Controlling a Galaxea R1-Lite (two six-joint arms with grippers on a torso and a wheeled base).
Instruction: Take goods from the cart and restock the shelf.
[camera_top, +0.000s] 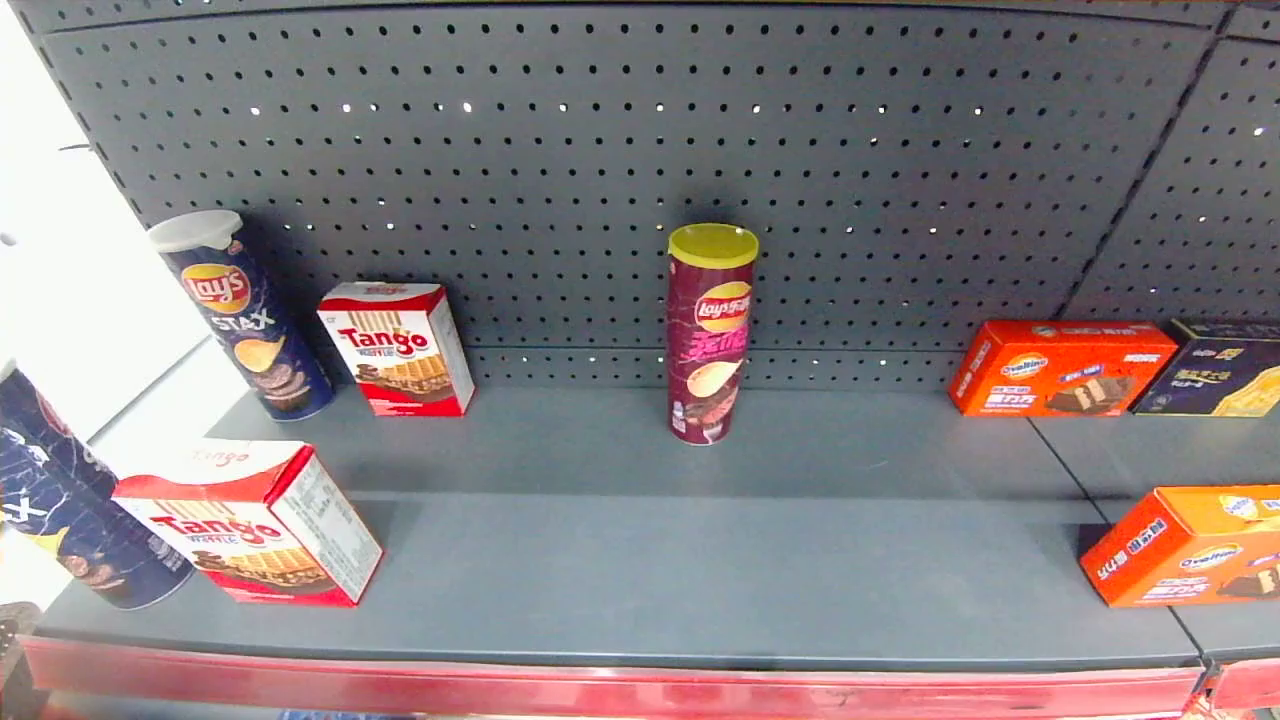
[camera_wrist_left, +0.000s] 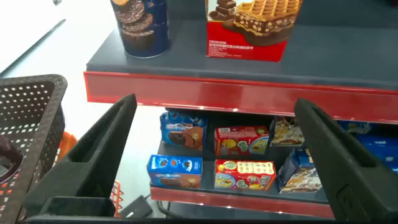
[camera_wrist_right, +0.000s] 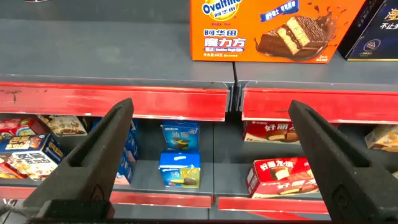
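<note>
- Left gripper (camera_wrist_left: 214, 102): jaws spread wide, holding nothing. It sits low, in front of the shelf's red price rail (camera_wrist_left: 236, 93).
- Right gripper (camera_wrist_right: 210, 104): also wide apart and unloaded, facing the same rail further along.
- Cart (camera_wrist_left: 34, 118): its black mesh wall stands close beside the left gripper. The contents cannot be made out, so the goods are judged from matching stock on the shelf (camera_top: 640, 560).
- Landmark: the purple can (camera_top: 711, 335), upright at the back of the shelf near its middle.
- Handling, cans: likely light, stiff card tubes with a smooth skin. They may slip or roll, so grip across mid-body and keep upright.
- Handling, boxes: likely light, thin card that dents easily. Close on the two broad faces with modest force.
- Left of the purple can: a blue can (camera_top: 243, 315) and a wafer box (camera_top: 398, 348) at the back. A second wafer box (camera_top: 250, 525) and another blue can (camera_top: 60, 510) stand in front of them.
- Right of the purple can: an orange box (camera_top: 1060, 366) and a dark box (camera_top: 1220, 375) at the back, with a second orange box (camera_top: 1185, 545) forward.
- Obstruction: bare board lies either side of the purple can. The front-row items and the rail edge are what an incoming load could knock.
</note>
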